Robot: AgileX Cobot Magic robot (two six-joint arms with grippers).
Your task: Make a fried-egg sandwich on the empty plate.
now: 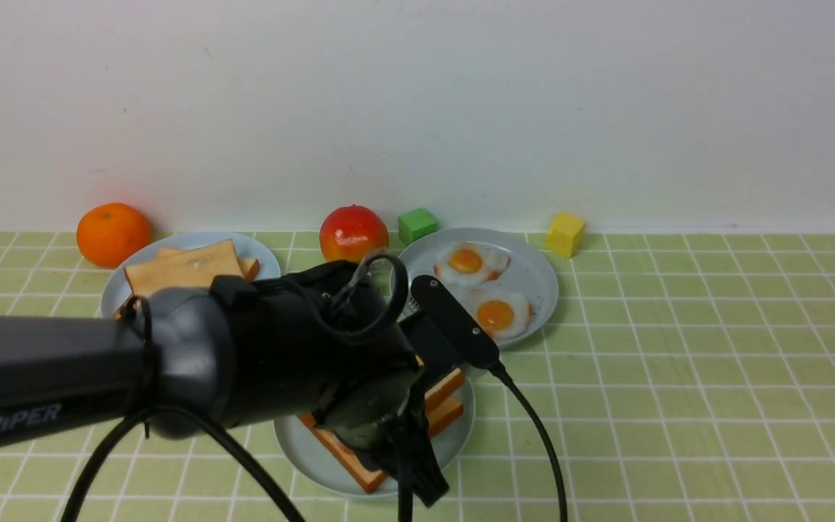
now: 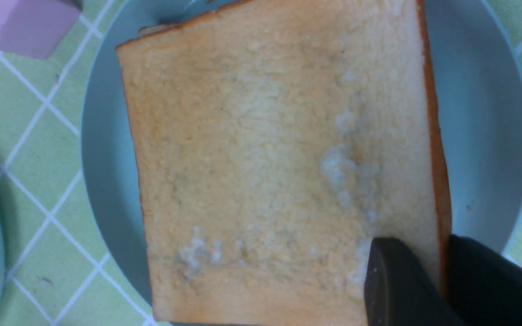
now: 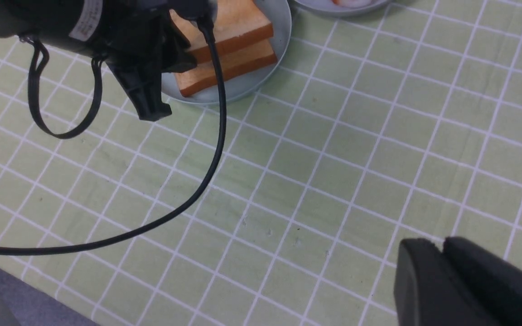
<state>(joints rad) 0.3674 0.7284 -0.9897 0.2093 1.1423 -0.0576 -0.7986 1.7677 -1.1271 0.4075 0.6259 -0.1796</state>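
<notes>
Two fried eggs [image 1: 483, 290] share one plate [image 1: 544, 290] (the left tool [image 2: 440, 271] grips one toast slice [image 2: 279, 163]).

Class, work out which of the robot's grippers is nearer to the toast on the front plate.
The left. The left gripper is at the toast's edge, over the plate; the right gripper hangs off to the side, over bare tablecloth.

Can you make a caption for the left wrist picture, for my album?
Left wrist view: the tool at the edge of the top toast slice over a pale plate.
</notes>
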